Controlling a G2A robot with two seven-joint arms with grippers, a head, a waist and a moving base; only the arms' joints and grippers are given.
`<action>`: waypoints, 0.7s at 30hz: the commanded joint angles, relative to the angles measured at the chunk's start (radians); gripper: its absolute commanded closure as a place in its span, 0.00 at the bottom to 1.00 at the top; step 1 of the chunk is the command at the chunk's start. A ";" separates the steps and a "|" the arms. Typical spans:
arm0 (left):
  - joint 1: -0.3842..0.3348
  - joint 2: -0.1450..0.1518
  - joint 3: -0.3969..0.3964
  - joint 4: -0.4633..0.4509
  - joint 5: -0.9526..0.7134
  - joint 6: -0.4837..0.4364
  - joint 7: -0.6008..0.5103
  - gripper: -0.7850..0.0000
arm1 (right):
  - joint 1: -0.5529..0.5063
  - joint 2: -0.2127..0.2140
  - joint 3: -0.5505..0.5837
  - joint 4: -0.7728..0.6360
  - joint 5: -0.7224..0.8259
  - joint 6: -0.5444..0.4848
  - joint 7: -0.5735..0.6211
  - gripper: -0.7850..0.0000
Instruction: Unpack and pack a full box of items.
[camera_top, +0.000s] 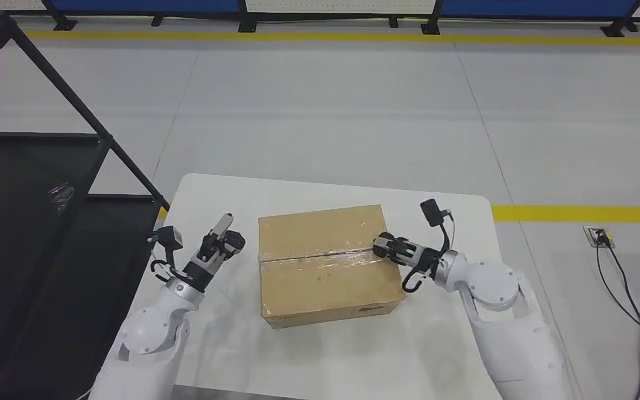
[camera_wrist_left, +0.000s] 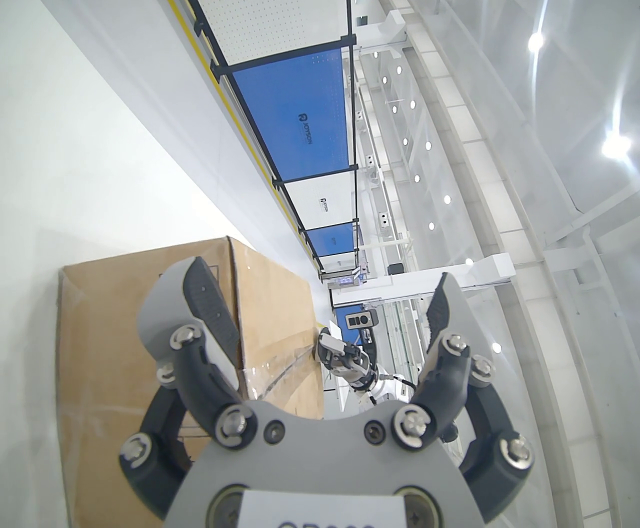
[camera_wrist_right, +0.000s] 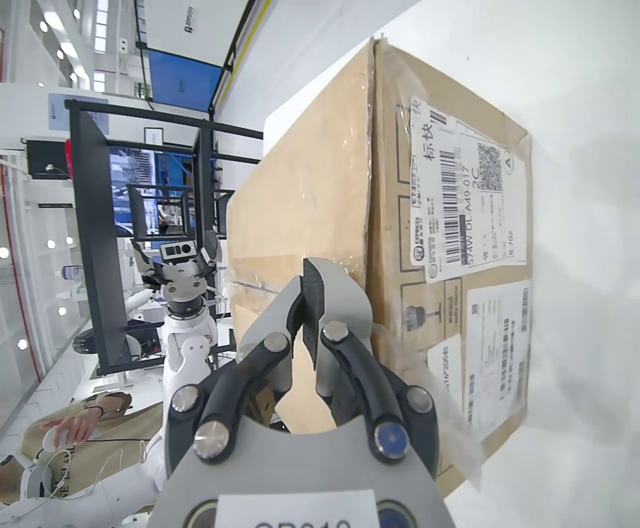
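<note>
Right gripper (camera_wrist_right: 306, 295): jaws closed, nothing visibly held, at the end of the taped seam (camera_top: 320, 257). Left gripper (camera_wrist_left: 320, 280): jaws spread, beside the box (camera_top: 325, 290). Box: sealed cardboard, mid-surface (camera_top: 440, 340); likely stiff and heavy, its tape slick. Best purchase: the seam's edge.

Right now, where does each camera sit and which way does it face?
Top view: above the arms, looking down at the table and closed cardboard box; both arms show, left pincer beside the box, right pincer at its opposite edge.
Left wrist view: on the left wrist, facing the box's side past the open left pincer.
Right wrist view: on the right wrist, facing the box's labelled side past the shut right pincer.
Shared: all show the box.
</note>
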 joint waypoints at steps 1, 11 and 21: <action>0.001 0.000 0.004 -0.002 0.002 0.003 0.002 0.00 | -0.014 0.003 0.012 -0.008 0.018 -0.027 -0.021 1.00; 0.004 0.000 0.010 -0.007 0.008 0.005 0.006 0.00 | -0.072 0.021 0.054 -0.040 0.042 -0.016 -0.081 1.00; 0.003 0.000 0.028 0.003 0.026 0.018 0.007 0.00 | -0.092 0.031 0.054 -0.018 0.055 -0.002 -0.136 1.00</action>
